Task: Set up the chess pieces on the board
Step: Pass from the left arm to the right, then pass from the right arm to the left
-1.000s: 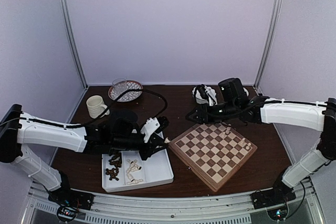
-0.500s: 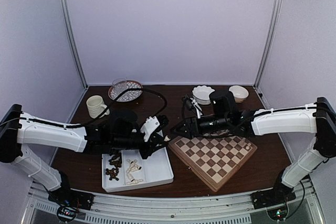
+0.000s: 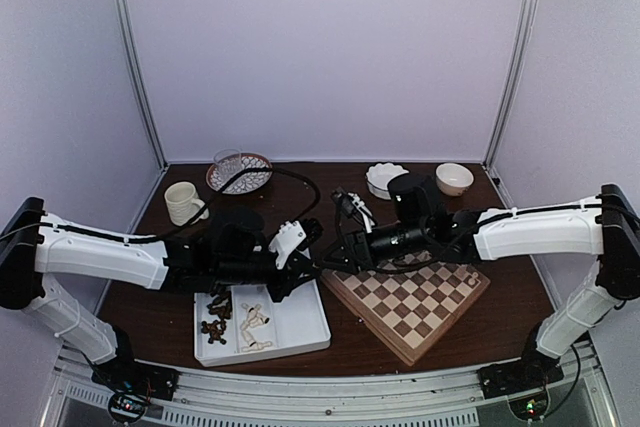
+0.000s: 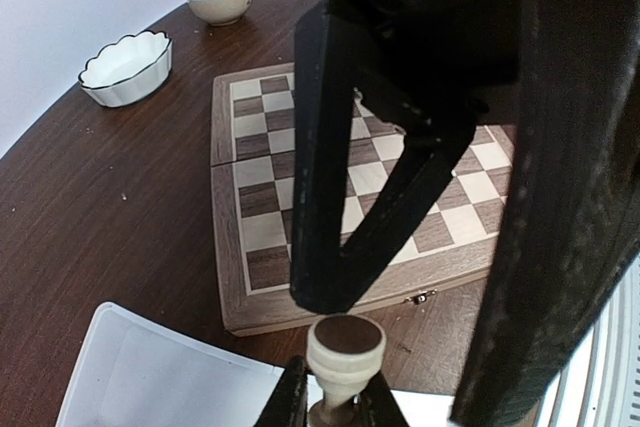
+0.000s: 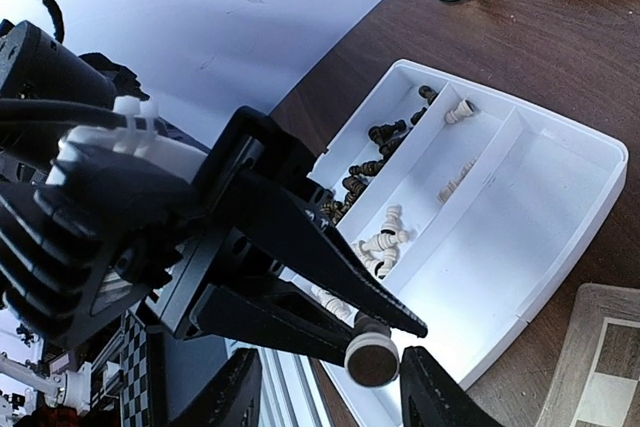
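My left gripper (image 3: 308, 269) is shut on a cream chess piece (image 4: 345, 355), held base outward above the gap between the white tray (image 3: 300, 325) and the board (image 3: 412, 292). My right gripper (image 3: 330, 259) is open and meets it tip to tip. In the right wrist view the piece's round dark base (image 5: 372, 359) sits between my open right fingers (image 5: 236, 387), pinched by the left gripper's black fingers (image 5: 330, 257). The board (image 4: 270, 177) holds a few pieces, mostly hidden behind my right gripper in the left wrist view. The tray (image 5: 560, 207) holds dark pieces (image 5: 380, 134) and cream pieces (image 5: 382, 242).
A cream mug (image 3: 183, 202) and a patterned plate with a glass (image 3: 240, 172) stand at the back left. Two white bowls (image 3: 383, 179) (image 3: 455, 177) stand behind the board. Metal frame posts rise at the back corners.
My right arm has swung left from the board's far edge to the left gripper's tip. The left arm has held almost still with the piece.
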{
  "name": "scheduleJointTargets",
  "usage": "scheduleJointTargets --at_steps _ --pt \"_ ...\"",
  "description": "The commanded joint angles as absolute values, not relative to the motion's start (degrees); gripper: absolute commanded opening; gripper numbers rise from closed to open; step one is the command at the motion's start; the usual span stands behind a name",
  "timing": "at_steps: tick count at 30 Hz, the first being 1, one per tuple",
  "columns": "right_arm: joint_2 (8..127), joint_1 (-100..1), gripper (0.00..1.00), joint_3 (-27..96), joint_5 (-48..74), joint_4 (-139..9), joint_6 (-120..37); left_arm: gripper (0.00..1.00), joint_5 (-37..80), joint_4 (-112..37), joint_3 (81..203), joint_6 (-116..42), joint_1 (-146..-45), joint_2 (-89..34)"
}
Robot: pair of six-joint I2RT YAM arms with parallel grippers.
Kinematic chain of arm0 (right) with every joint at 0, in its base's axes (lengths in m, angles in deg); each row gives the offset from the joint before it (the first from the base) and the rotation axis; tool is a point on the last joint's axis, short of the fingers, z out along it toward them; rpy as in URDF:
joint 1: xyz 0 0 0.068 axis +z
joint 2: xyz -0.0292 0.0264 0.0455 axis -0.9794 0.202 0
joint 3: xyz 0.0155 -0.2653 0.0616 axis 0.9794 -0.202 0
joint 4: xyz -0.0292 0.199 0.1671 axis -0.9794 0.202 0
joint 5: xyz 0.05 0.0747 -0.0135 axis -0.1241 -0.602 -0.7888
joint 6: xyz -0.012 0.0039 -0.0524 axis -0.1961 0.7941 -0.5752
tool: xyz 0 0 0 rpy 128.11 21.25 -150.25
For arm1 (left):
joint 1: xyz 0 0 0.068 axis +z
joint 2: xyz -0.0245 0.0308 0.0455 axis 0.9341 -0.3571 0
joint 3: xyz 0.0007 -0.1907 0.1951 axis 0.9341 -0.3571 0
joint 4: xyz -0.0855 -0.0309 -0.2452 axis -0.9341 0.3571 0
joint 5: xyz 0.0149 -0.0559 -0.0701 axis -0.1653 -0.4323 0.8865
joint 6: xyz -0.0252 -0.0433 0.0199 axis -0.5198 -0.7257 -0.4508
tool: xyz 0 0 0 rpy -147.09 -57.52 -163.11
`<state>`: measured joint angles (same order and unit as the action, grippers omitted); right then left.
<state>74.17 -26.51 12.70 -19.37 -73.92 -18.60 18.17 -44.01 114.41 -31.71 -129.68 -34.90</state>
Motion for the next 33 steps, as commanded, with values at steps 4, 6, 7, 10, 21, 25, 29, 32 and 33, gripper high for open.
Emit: scheduleJointTargets --at_steps 4,6,7,10,21,25,29,32,33 --pt "77.2 -26.0 0.49 14.8 -20.4 -73.9 -18.7 0.11 18.2 -45.8 115.7 -29.5 -130.5 -34.1" --pt "77.2 -26.0 0.50 14.8 -19.7 -73.6 -18.8 0.11 18.6 -46.0 115.5 -29.3 -130.6 -33.9" --pt "77.1 -26.0 0.50 14.8 -19.2 -73.3 -18.9 0.11 18.8 -46.0 115.5 -29.2 -130.6 -33.8" --pt "77.0 -26.0 0.35 14.9 -18.8 -72.8 -19.1 0.11 19.3 -46.1 115.5 -29.0 -130.6 -33.7" --pt "72.2 -29.1 0.11 9.0 -18.0 -80.7 -14.7 0.43 18.2 -50.5 110.7 -28.4 -130.7 -27.9" --pt "67.7 -30.5 0.10 4.9 -17.7 -86.5 -12.8 0.50 17.8 -55.2 106.0 -28.1 -130.7 -21.8" --pt "64.1 -30.9 0.11 1.4 -18.2 -93.2 -10.8 0.51 18.3 -57.2 103.7 -27.0 -130.7 -17.8" --pt "62.0 -30.8 0.11 -0.5 -18.9 -97.2 -9.6 0.52 22.4 -61.2 101.9 -24.4 -130.7 -16.8" --pt "61.5 -30.8 0.11 -1.1 -19.4 -98.7 -9.1 0.51 24.0 -63.4 101.1 -23.6 -130.7 -17.0"
